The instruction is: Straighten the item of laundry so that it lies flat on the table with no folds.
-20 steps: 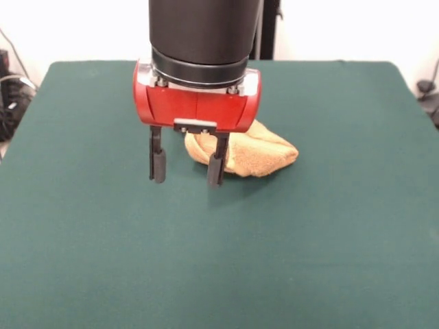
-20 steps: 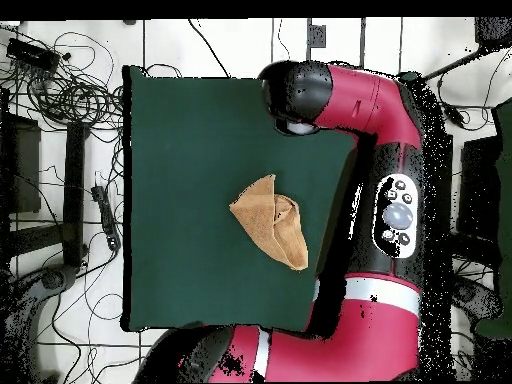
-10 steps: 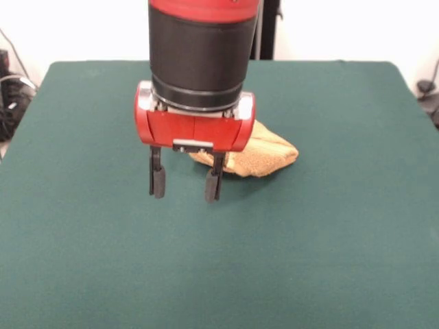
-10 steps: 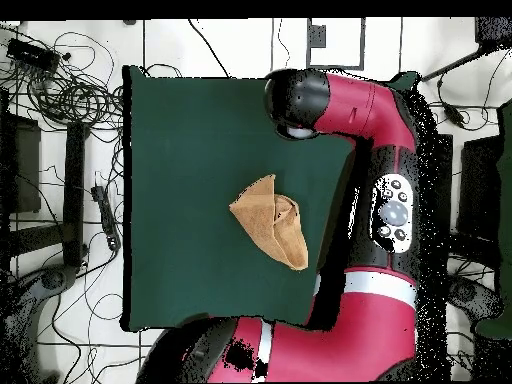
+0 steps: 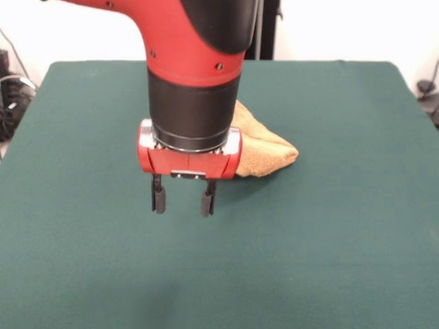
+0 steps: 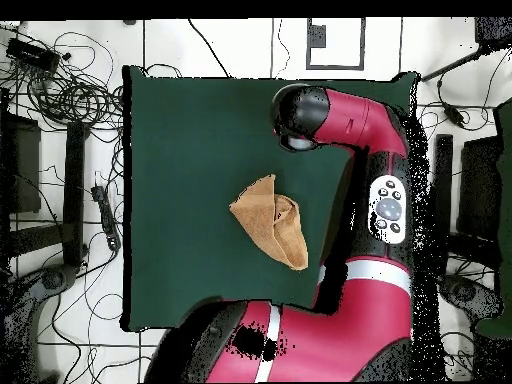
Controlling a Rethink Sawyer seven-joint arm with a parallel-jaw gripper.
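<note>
1. The pincer hangs with its fingers spread and empty, just above the bare worktop.
2. The towel lies bunched and folded near the middle, untouched.
3. By my judgement, all the flattening remains.

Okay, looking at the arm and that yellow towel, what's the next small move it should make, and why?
Probably shift the gripper sideways toward the towel and lower it onto an edge. The gripper is open and holds nothing, over bare table beside the towel, and the overhead view shows the towel folded over itself into a wedge, so it needs an edge pulled out to lie flat.
</note>
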